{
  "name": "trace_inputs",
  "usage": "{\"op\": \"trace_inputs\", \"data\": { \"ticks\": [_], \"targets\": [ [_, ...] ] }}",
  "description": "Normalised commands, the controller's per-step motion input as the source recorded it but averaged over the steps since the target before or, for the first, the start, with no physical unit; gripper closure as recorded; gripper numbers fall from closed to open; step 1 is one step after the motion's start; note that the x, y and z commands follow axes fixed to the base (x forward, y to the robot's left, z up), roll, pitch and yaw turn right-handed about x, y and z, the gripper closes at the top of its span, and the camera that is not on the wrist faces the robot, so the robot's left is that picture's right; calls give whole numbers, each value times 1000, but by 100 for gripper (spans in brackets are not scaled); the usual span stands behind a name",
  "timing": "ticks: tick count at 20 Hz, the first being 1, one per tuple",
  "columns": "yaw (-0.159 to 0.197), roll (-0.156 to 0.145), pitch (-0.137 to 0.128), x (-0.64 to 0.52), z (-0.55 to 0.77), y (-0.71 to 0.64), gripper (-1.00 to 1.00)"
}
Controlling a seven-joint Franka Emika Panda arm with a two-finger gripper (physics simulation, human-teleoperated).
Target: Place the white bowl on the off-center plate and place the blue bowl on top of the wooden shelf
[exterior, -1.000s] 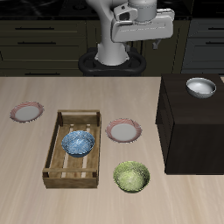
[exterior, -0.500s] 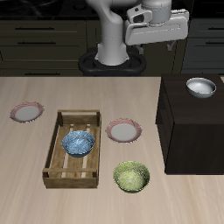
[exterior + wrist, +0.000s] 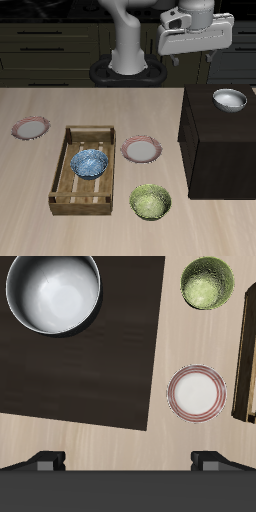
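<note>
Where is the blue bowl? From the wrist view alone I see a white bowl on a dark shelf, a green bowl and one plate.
Observer: The blue bowl lies inside a slatted crate; you see only that crate's edge.
Operator: Is there another plate?
Observer: Yes, a second plate sits alone beyond the crate, on the side away from the shelf.
Operator: How high is the pincer?
Observer: The pincer hangs open, well above the white bowl, touching nothing.
</note>
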Motion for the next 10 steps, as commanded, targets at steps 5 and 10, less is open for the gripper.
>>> {"op": "trace_inputs", "data": {
  "ticks": [5, 10],
  "targets": [
    [-18, -28, 6, 246, 55, 136, -100],
    [-25, -17, 24, 246, -8, 140, -100]
  ]
}}
